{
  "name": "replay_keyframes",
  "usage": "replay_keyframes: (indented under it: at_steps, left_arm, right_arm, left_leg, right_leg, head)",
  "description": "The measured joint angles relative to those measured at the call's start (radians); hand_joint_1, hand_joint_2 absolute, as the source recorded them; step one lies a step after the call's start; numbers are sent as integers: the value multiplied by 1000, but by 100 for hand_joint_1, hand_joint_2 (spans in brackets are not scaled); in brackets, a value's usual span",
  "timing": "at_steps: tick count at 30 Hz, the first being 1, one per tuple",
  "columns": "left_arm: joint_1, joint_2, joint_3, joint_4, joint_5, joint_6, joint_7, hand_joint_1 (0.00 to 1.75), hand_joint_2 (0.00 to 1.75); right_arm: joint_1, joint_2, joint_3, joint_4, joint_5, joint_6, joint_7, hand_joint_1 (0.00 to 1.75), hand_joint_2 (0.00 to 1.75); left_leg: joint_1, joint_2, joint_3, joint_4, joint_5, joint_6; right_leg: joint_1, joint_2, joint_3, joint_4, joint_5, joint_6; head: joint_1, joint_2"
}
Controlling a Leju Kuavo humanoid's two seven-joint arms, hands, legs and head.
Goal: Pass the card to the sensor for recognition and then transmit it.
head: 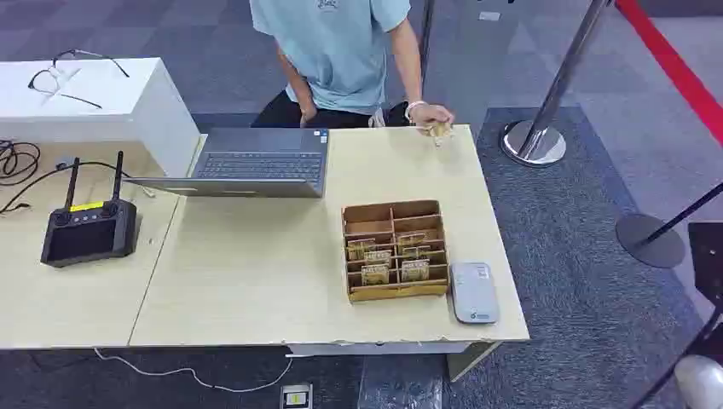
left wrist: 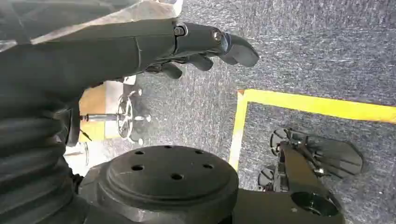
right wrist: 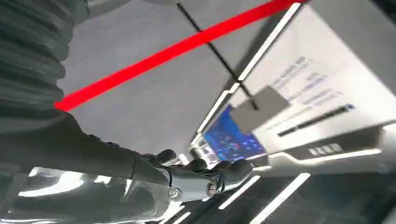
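Observation:
A cardboard divider box (head: 395, 210) on the pale wooden table (head: 256, 273) holds several cards (head: 388, 260) upright in its near compartments. Just to the right of the box lies the grey-white sensor (head: 473, 291), near the table's front right corner. At the far edge, a person's hand (head: 430, 115) holds a small tan card (head: 439, 130) on the tabletop. My left hand (left wrist: 205, 49) hangs over grey carpet, fingers loosely apart and holding nothing. My right hand (right wrist: 205, 175) is also bare, its fingers stretched out.
An open laptop (head: 256, 162) sits at the back of the table. A black controller with two antennas (head: 89, 230) lies on the left table. A person in a light blue shirt sits behind. Stanchion bases (head: 533, 141) (head: 652, 241) and a red belt (head: 673, 64) stand to the right.

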Motion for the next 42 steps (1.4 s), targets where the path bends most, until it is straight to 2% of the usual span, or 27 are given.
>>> replay_keyframes:
  at_steps: [10,21,32,35,38,42]
  left_arm:
    - [-3,-6,-23,2,6,3,-13,0,175]
    - [-7,-10,-40,6,6,3,-25,0,175]
    - [-15,-11,-67,13,-6,-8,-36,0,175]
    - [-14,-14,-72,13,-9,-10,-40,0,175]
    - [-18,-15,-80,15,-16,-13,-40,0,175]
    - [-18,-16,-83,16,-23,-15,-41,0,175]
  right_arm:
    - [-152,-83,211,-223,-25,131,63,0,175]
    - [-362,-131,496,-348,-87,310,96,0,175]
    - [-579,-123,809,-326,-96,515,110,0,175]
    - [-603,-111,857,-309,-77,547,107,0,175]
    - [-654,-84,941,-258,-44,578,96,0,175]
    - [-682,-45,1024,-197,-5,589,72,0,175]
  left_leg:
    - [0,0,-1,0,0,0]
    - [0,0,-1,0,0,0]
    - [1,-1,-3,0,0,0]
    - [1,-3,-5,0,0,0]
    - [1,-1,-5,0,0,0]
    - [1,-2,-6,0,0,0]
  right_leg:
    - [0,0,0,0,0,0]
    - [0,-1,-1,0,0,0]
    - [0,-1,-2,0,0,0]
    - [0,-3,-3,0,0,0]
    - [1,-1,-5,1,0,0]
    - [0,-3,-5,1,-1,1]
  head:
    - [0,0]
    - [0,0]
    - [0,0]
    - [0,0]
    - [0,0]
    - [0,0]
